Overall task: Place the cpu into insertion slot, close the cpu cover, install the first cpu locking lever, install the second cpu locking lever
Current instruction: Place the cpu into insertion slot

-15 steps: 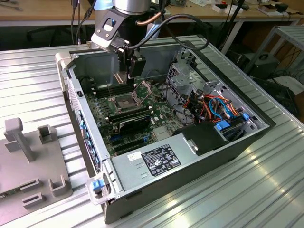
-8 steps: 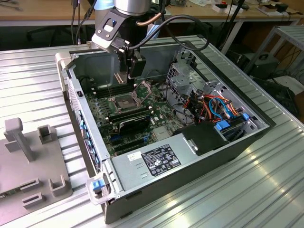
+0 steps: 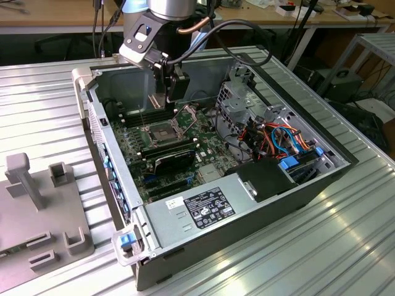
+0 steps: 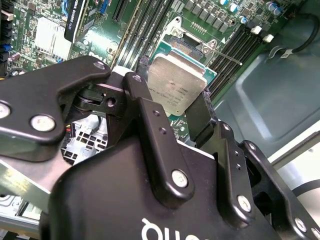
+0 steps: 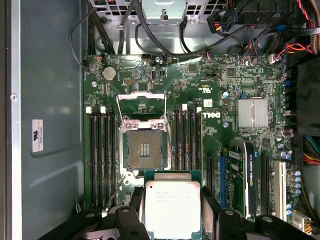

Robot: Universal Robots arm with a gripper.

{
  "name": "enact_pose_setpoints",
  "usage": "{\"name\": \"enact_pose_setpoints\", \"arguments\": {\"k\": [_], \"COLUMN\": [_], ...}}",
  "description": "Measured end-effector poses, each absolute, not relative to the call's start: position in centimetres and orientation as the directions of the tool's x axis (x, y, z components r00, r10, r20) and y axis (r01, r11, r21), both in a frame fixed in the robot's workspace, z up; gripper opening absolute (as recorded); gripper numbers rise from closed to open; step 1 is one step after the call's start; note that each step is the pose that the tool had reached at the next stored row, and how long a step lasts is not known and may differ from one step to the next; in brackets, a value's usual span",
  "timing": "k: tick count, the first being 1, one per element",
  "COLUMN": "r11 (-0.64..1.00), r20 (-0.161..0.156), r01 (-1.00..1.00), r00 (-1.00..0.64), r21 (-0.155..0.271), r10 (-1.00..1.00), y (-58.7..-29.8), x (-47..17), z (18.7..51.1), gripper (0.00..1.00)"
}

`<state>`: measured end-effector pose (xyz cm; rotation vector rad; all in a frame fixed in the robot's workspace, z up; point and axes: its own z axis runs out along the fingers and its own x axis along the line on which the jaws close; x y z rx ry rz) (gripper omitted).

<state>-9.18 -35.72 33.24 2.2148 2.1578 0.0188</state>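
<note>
Now, cpu (image 5: 172,209) within end effector (image 5: 171,199).

labels: PSU sticker (image 3: 208,208) – print unreadable | case-wall sticker (image 5: 37,135) – same | cpu (image 5: 172,207) top – faint marks

The cpu (image 5: 172,207) is topped in silvery grey and edged in green, and the pincer (image 4: 172,95) is finished in plain black. The insertion slot (image 5: 145,150) is marked by a dark centre and a silvery rim, and is surrounded by a green circuit board (image 5: 220,90) striped with black memory slots (image 5: 102,150). The surface (image 3: 345,246) is ribbed in pale silver, while orange, blue and red cables (image 3: 281,139) are seen inside the grey case (image 3: 203,77).
</note>
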Motion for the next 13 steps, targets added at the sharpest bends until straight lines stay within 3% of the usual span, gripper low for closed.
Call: {"name": "enact_pose_setpoints", "arguments": {"k": [13], "r11": [-0.026], "r20": [-0.026], "r01": [0.999], "r00": [0.027], "r21": [0.048], "r10": [0.999], "y": [-33.6], "x": [-7.9], "z": [31.3], "gripper": [0.55]}}
